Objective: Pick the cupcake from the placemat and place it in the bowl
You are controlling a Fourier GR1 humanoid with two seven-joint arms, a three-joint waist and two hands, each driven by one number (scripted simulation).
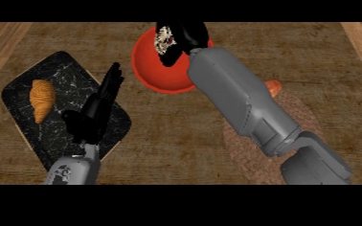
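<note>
Cupcake (164, 39) held by the right robot hand (185, 37) above the red bowl (159, 72); a croissant (42, 99) lies on the black marbled board (67, 72), left robot hand (96, 110) relaxed, fingers straight.

My right forearm runs from five o'clock up toward twelve, the right hand (185, 37) at its far end with fingers curled shut on something pale. My left hand (96, 110) rests at eight o'clock — fingers straight, pointing to one o'clock.
</note>
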